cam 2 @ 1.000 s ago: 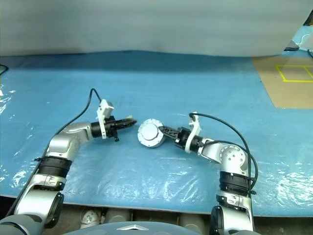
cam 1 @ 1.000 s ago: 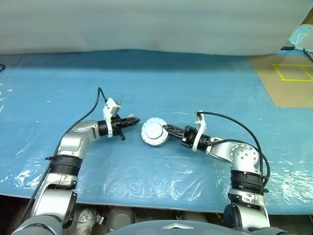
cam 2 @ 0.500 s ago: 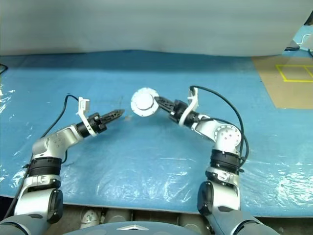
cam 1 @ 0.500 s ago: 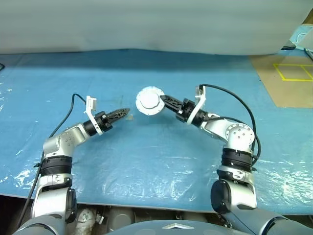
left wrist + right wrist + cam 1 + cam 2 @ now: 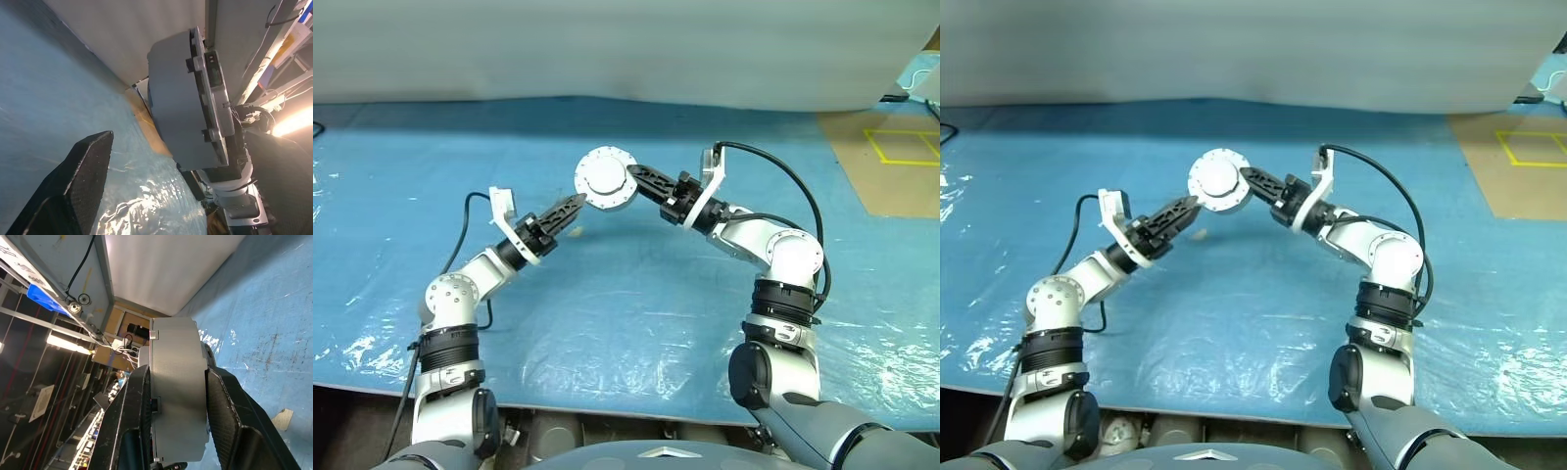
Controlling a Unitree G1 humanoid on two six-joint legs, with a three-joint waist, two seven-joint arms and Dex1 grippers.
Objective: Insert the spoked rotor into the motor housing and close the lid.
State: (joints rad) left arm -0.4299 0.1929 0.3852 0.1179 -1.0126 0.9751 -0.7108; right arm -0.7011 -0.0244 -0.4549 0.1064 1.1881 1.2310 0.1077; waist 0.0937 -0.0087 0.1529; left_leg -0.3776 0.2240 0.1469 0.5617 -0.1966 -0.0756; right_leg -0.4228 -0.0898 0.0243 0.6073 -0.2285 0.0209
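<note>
Right gripper [image 5: 628, 184] clamps the housing [image 5: 605, 179] by its faces, lid [image 5: 208, 95] shut, held above the sheet [image 5: 636, 294]. Left gripper [image 5: 570, 206] wide open, empty, just beside it. Risk: edge-on pinch, can could slip and drop. Versus a second ago: housing lifted higher, left jaws opened.

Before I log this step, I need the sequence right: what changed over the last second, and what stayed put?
The right claw lifted the round silver motor housing, lid closed, higher above the blue plastic sheet and carried it up and away from the robot. The left claw, shut beside the housing a second ago, rose, turned and now stands open. The right claw's grip on the housing stayed as it was.
</note>
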